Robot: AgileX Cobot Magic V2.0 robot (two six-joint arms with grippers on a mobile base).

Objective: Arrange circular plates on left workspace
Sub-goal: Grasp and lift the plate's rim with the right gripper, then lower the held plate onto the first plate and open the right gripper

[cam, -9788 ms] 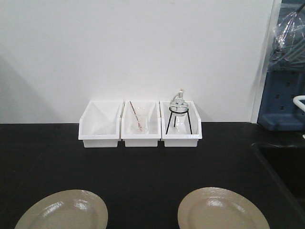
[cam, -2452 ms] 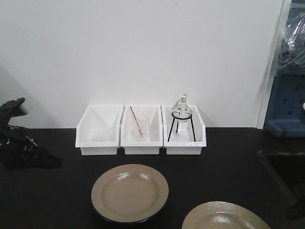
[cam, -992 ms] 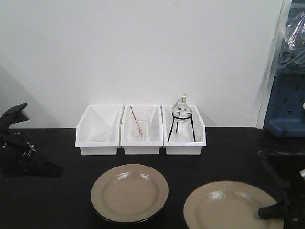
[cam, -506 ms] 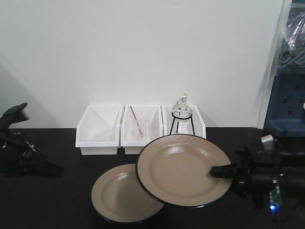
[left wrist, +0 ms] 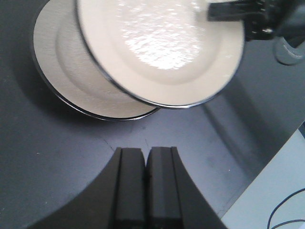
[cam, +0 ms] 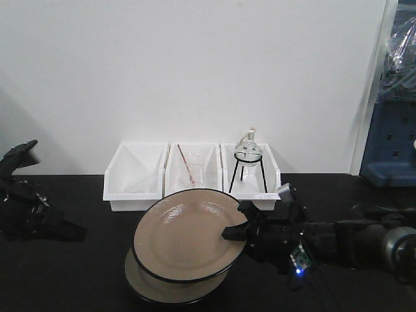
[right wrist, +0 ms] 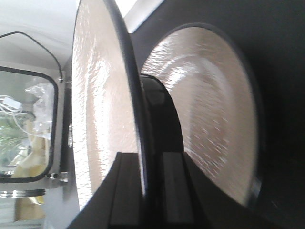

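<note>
- Since half a second ago, the held plate (cam: 185,234) has travelled left and lower, and now it hangs over the second plate (cam: 170,290) instead of beside it.
- The black matte counter (cam: 78,279) runs to a plain white wall (cam: 195,65); blue equipment (cam: 390,143) stands at the far right.
- The second plate lies flat on the counter, face up, in front of the bins.
- The held plate is round, so it has no long side. It is tilted, face up, with the gripped right edge higher than the left edge. Whether its low edge touches the plate beneath cannot be told.
- The right tool (cam: 237,232) is clenched on the held plate's right rim, one finger (right wrist: 128,191) above and one below.
- The left tool (left wrist: 145,155) has its fingers pressed together on nothing, parked above the counter, left of both plates.
- Behind the plates, three white bins sit in a row against the wall: the left bin (cam: 134,185), the middle bin (cam: 192,188) with a beaker (cam: 190,174) and a red rod, and the right bin (cam: 252,195) with a glass flask (cam: 247,151) on a black stand.
- The held plate's far edge hides part of the middle bin's front.
</note>
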